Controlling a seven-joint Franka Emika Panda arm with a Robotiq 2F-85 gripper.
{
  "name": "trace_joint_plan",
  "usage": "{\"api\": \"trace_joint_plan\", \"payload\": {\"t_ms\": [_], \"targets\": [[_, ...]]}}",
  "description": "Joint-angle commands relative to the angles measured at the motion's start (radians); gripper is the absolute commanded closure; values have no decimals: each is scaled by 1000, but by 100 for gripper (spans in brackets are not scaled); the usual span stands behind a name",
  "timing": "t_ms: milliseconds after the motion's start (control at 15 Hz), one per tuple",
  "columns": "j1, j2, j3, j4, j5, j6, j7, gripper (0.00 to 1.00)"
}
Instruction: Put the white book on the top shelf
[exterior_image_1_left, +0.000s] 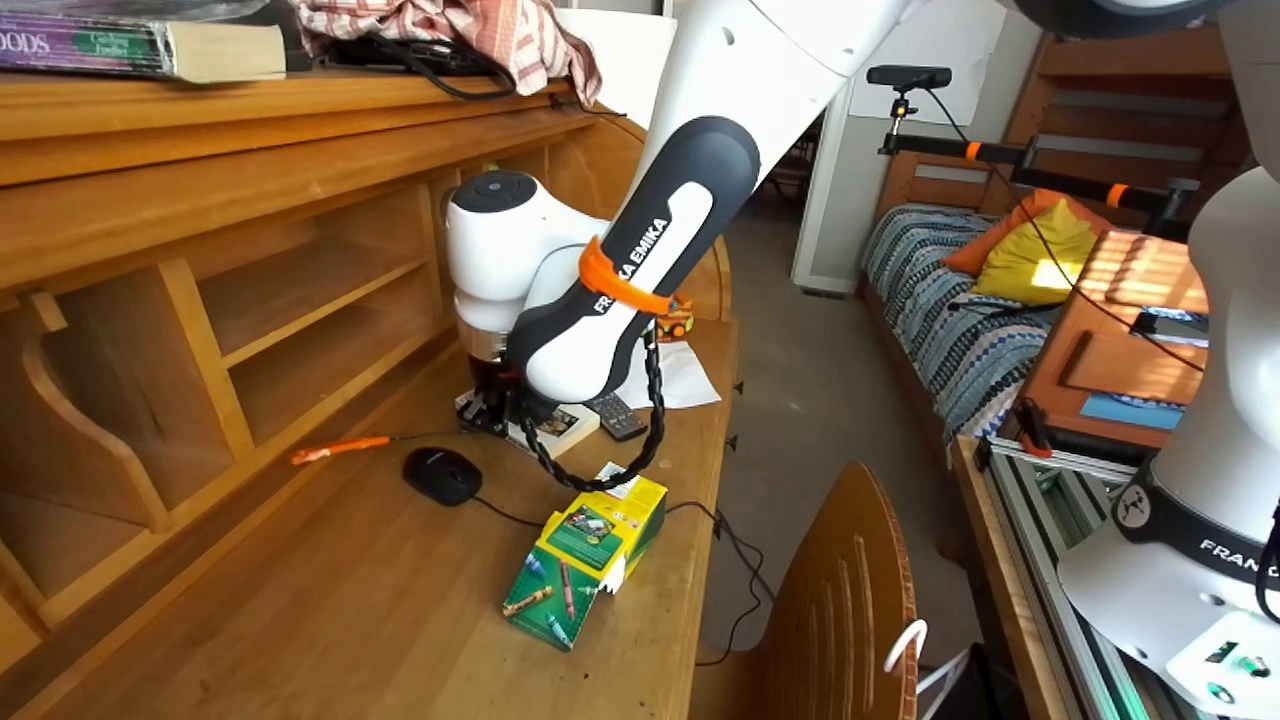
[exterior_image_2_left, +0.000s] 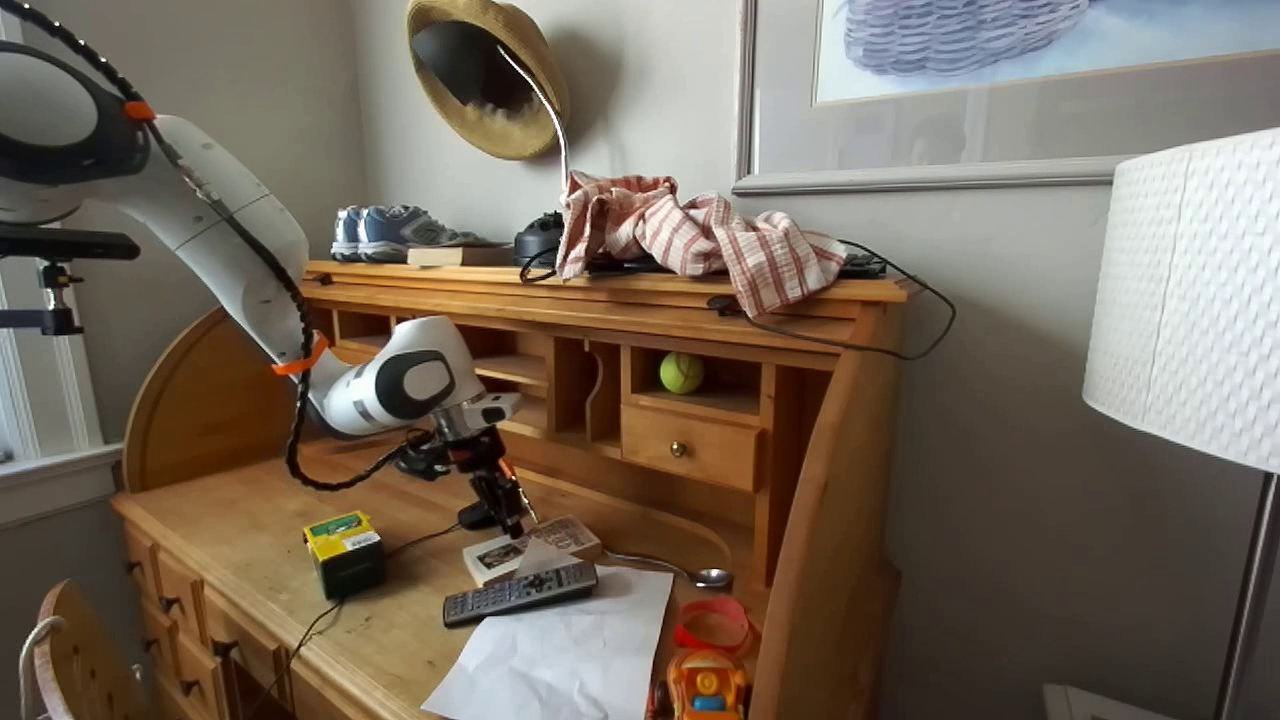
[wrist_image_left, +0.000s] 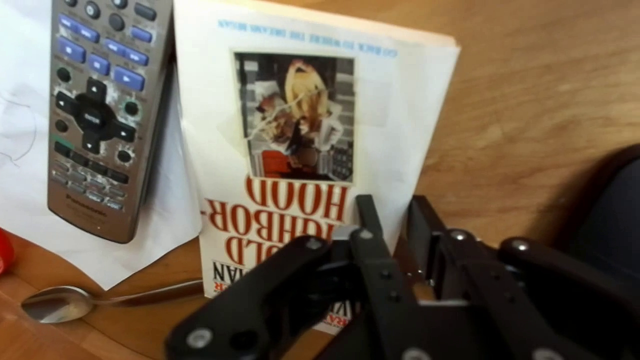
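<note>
A: Gripper (wrist_image_left: 392, 212) right down at the book (wrist_image_left: 300, 155), and all the business is along one long edge!

B: Yes, look at the wrist view: one finger (wrist_image_left: 369, 215) over the white cover, its partner just off the side, the book's edge running between the tips.

A: Clamped on it?

B: Can't tell! The tips stand a narrow gap apart, and whether they press on the book doesn't show.

A: The book lies on the desk (exterior_image_2_left: 250, 510), red print upside down in the wrist view, part of its lower end hidden behind the gripper. Photo (wrist_image_left: 300, 117) on the cover in plain sight, just ahead of the tips.

B: Remote (wrist_image_left: 102, 120) just beside the opposite edge, partly on the paper (exterior_image_2_left: 570, 650). Spoon (wrist_image_left: 57, 305) down there too, handle reaching the book's lower end.

A: In both exterior views the gripper points down by the book, mouse (exterior_image_1_left: 443, 476) near it, box (exterior_image_1_left: 585, 540) clear of the book.

B: And the top shelf (exterior_image_2_left: 450, 274)! Well above the book, shoes (exterior_image_2_left: 395, 234) at one end, cloth (exterior_image_2_left: 700, 235) draped over the front edge.
</note>
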Motion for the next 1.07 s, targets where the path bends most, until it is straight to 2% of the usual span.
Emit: {"api": "trace_joint_plan", "payload": {"t_ms": [0, 333, 600, 667, 733, 800, 1000], "targets": [[-121, -94, 136, -72, 53, 35, -100, 100], [-264, -175, 292, -129, 141, 25, -227, 100], [-279, -195, 298, -151, 142, -23, -248, 100], [-267, -192, 286, -154, 129, -27, -239, 74], [-246, -193, 263, -161, 110, -25, -217, 73], [-219, -188, 239, -166, 91, -6, -187, 68], [-159, -171, 188, -171, 44, 27, -148, 45]]}}
